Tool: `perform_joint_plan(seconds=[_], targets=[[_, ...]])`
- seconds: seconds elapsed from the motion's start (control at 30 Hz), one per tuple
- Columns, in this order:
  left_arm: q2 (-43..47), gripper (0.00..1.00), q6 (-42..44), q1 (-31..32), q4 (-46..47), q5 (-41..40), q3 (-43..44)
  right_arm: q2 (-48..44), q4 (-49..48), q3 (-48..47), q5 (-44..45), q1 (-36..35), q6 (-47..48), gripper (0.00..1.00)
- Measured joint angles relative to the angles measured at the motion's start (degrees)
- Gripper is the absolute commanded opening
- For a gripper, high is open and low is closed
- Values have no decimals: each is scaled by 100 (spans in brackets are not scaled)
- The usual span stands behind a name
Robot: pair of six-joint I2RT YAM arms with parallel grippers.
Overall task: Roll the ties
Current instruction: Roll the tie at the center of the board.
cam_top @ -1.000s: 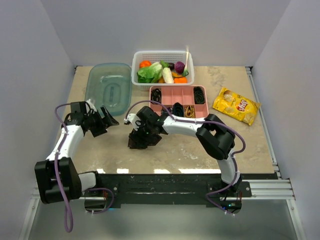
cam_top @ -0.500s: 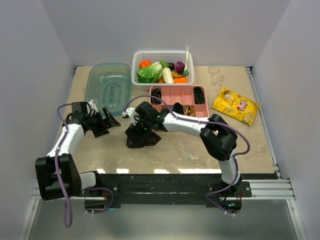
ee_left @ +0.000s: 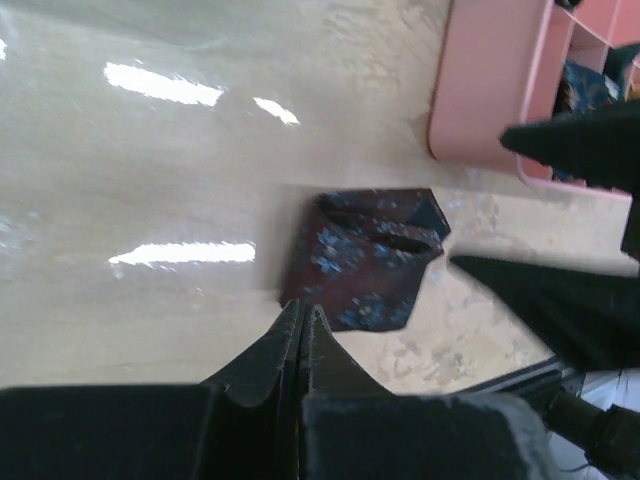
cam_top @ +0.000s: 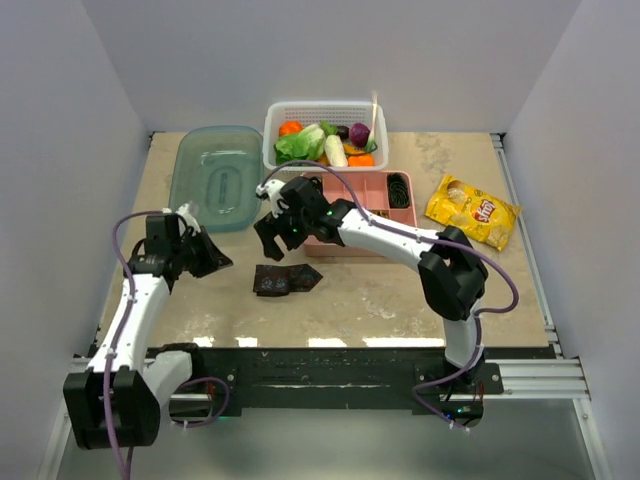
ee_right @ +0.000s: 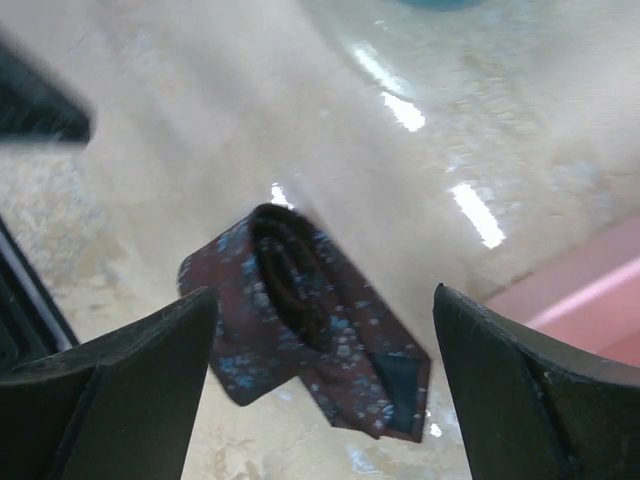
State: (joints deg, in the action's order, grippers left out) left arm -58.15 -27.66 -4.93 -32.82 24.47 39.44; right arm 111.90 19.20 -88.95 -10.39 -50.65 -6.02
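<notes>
A dark maroon tie (cam_top: 288, 279) with pale blue flecks lies rolled on the table, its pointed end sticking out of the coil. The left wrist view shows the tie (ee_left: 365, 260) just beyond my left gripper (ee_left: 303, 308), which is shut on nothing. From above, that left gripper (cam_top: 224, 265) sits a short way left of the roll. My right gripper (cam_top: 270, 238) hangs open above and behind it. In the right wrist view the tie (ee_right: 270, 300) lies free on the table below the wide-apart right gripper (ee_right: 325, 300). A black coiled tie (cam_top: 398, 187) rests in the pink tray (cam_top: 360, 185).
The pink tray (ee_left: 490, 90) stands close behind the roll. A white basket (cam_top: 325, 110) of vegetables and a teal lid (cam_top: 217, 175) stand at the back. A yellow chips bag (cam_top: 472, 211) lies at the right. The right arm reaches across the tray.
My right gripper has lifted off the rolled tie and drawn back toward the tray. The left gripper has shut. The roll now lies alone.
</notes>
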Motion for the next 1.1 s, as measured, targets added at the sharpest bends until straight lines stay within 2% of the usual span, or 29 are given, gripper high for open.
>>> perform_joint_plan(seconds=[0.07, 0.1, 0.2, 0.33, 0.57, 0.77, 1.1], targets=[[223, 0, -186, 385, -72, -151, -39, 195, 83, -328, 74, 81, -98, 58], [313, 0, -308, 581, -81, -197, -109, 337, 81, -514, 92, 114, -138, 41], [496, 0, -616, 1005, -157, -278, -481, 761, 127, -992, 142, 138, -227, 24], [535, 0, -940, 1449, -313, -428, -837, 1351, 361, -1392, 201, 105, -317, 13], [472, 0, -1456, 2577, -68, -754, -1110, 1720, 780, -1521, 367, 48, -369, 4], [-116, 0, -1746, 3416, 374, -1292, -1165, 1722, 1156, -1550, 590, -46, -442, 2], [-831, 0, -1963, 4113, 1154, -2347, -1165, 1759, 1749, -1633, 960, -216, -483, 0]])
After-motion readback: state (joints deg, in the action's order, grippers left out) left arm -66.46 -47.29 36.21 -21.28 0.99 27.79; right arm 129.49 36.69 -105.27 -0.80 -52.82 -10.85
